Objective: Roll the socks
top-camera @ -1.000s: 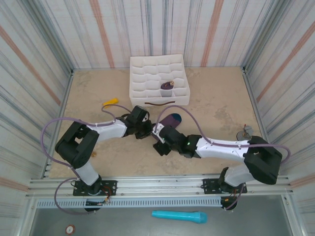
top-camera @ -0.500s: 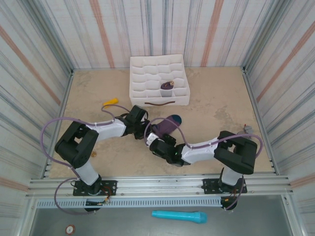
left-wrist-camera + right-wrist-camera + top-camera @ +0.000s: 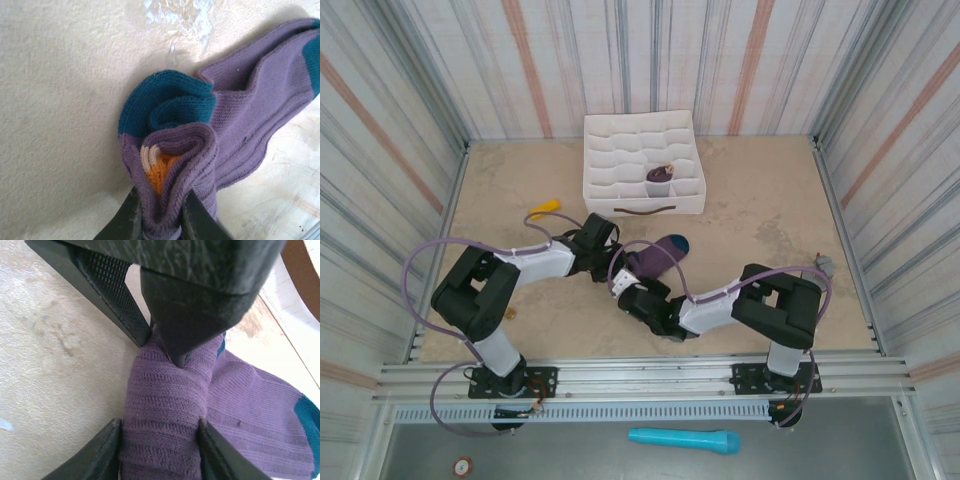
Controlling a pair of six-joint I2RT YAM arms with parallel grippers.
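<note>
right gripper (image 3: 621,283) moved to the left, now just beside the left gripper (image 3: 604,262), its jaws narrowed from wide to pressing both sides of the socks (image 3: 658,252), right arm (image 3: 775,300) folded inward, teal toe (image 3: 678,243) more uncovered

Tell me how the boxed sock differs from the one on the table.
The boxed sock stands rolled up in the white box; the table sock lies partly rolled, toe stretched out. No gripper holds the boxed sock; the left gripper and right gripper both pinch the table sock's folded end. Both are purple.
</note>
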